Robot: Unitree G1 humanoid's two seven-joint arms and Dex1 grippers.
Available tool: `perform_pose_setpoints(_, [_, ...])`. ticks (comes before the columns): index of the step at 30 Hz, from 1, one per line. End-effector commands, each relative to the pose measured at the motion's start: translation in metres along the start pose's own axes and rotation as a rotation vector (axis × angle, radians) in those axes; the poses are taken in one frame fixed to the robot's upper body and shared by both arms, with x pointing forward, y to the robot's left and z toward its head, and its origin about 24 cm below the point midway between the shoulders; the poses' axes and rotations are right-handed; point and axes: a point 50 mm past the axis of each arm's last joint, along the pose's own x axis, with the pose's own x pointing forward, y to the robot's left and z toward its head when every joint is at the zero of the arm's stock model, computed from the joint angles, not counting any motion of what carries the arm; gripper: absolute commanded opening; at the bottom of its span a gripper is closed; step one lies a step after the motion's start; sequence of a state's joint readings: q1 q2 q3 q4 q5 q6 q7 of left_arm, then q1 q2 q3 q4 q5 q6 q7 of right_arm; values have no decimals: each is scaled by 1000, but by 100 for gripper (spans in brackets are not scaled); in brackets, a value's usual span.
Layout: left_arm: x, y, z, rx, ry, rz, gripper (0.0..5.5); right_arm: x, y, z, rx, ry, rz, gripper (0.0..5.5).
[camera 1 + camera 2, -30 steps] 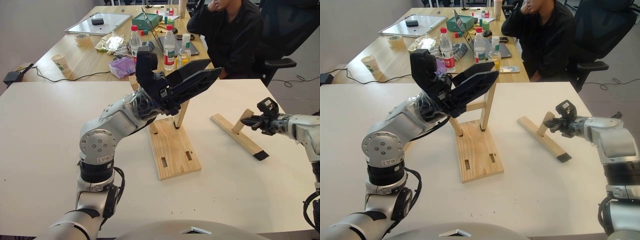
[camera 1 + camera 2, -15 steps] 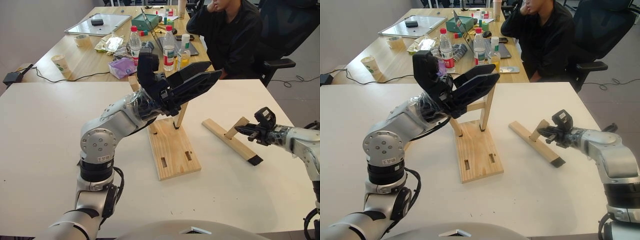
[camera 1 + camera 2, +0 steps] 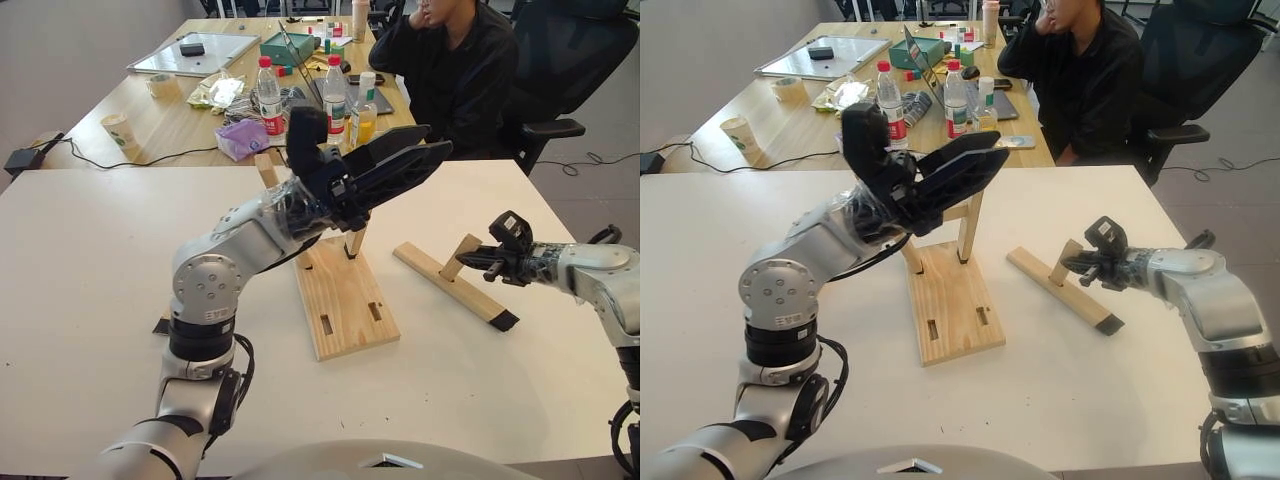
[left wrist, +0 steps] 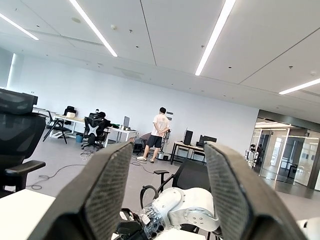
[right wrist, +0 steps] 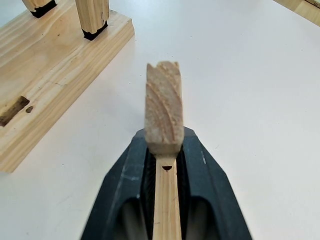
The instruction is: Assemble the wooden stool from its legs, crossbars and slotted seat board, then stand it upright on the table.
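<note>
The slotted seat board (image 3: 345,300) lies flat mid-table. One leg pair joined by a crossbar (image 3: 352,238) stands in its far slots. My left gripper (image 3: 440,140) is open and hangs in the air above that leg pair, holding nothing; its fingers (image 4: 110,185) point out into the room. To the right, a second leg (image 3: 440,282) with a black tip lies on the table, a short crossbar (image 5: 162,107) sticking up from it. My right gripper (image 3: 497,262) is shut on that crossbar's end.
A wooden table (image 3: 180,115) behind holds bottles (image 3: 268,85), a paper cup (image 3: 122,128), a purple bag and clutter, with a seated person beyond it. The white table (image 3: 90,290) has free room at left and front. Two empty slots (image 3: 352,318) face me.
My right gripper has pulled the loose leg with its crossbar leftward across the table, nearer the seat board. The left arm stays raised over the board, barely shifted.
</note>
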State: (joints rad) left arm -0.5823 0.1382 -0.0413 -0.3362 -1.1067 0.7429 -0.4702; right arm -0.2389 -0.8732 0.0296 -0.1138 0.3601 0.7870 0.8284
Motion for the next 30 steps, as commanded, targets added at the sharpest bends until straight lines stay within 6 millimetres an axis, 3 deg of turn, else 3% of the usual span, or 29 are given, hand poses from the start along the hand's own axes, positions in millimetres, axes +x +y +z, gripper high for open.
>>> perform_pose_setpoints(1, [24,13,0,21,10,-6,259,25,34,-59,190,128,141,39])
perform_pose_setpoints(6, [31,13,-6,4,22,-43,259,32,41,-59,187,-31,126,39])
perform_pose_setpoints(12, [24,17,-9,-13,52,-37,259,38,48,-72,190,-40,107,39])
perform_pose_setpoints(19, [18,19,-7,-1,35,-6,259,18,20,-45,9,97,80,39])
perform_pose_setpoints(26, [11,20,-7,3,12,25,259,6,8,-7,4,-6,59,39])
perform_pose_setpoints(30, [10,20,-8,6,7,35,259,3,6,0,-6,-16,59,39])
